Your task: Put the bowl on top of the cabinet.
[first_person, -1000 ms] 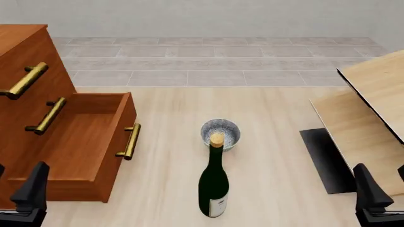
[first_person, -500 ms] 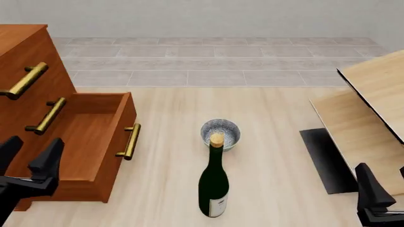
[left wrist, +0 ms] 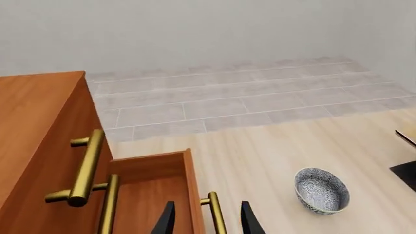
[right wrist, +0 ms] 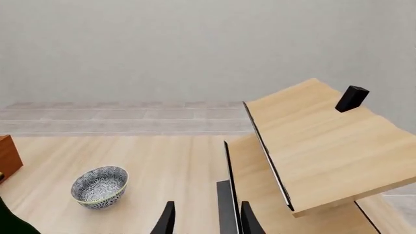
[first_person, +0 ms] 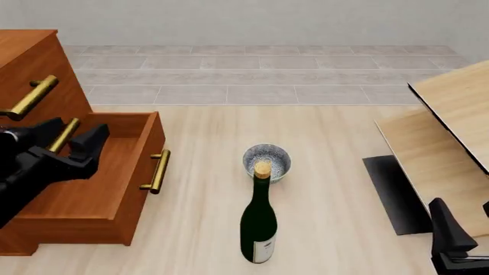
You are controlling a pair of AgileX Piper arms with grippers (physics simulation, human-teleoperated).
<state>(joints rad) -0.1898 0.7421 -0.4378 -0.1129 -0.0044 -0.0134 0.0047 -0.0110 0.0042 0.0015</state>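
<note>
The speckled blue-grey bowl (first_person: 267,161) sits upright on the table's middle, just beyond the cork of a green bottle. It also shows in both wrist views, as the bowl (left wrist: 321,190) and the bowl (right wrist: 99,186). The reddish-brown cabinet (first_person: 31,69) stands at the left with its bottom drawer (first_person: 91,183) pulled out. My left gripper (first_person: 75,132) hovers open and empty over that drawer, well left of the bowl. In its wrist view the left gripper (left wrist: 206,222) straddles the drawer's brass handle (left wrist: 215,214). My right gripper (first_person: 462,206) is open and empty at the bottom right corner.
A dark green corked bottle (first_person: 259,223) stands just in front of the bowl. Pale wooden furniture with black edges (first_person: 450,137) fills the right side, with a dark base plate (first_person: 393,192) on the table. Brass bar handles (first_person: 31,97) stick out from the cabinet's front.
My left gripper has risen from the bottom left corner and moved forward and right, to above the open drawer. The right gripper, bowl and bottle have not moved.
</note>
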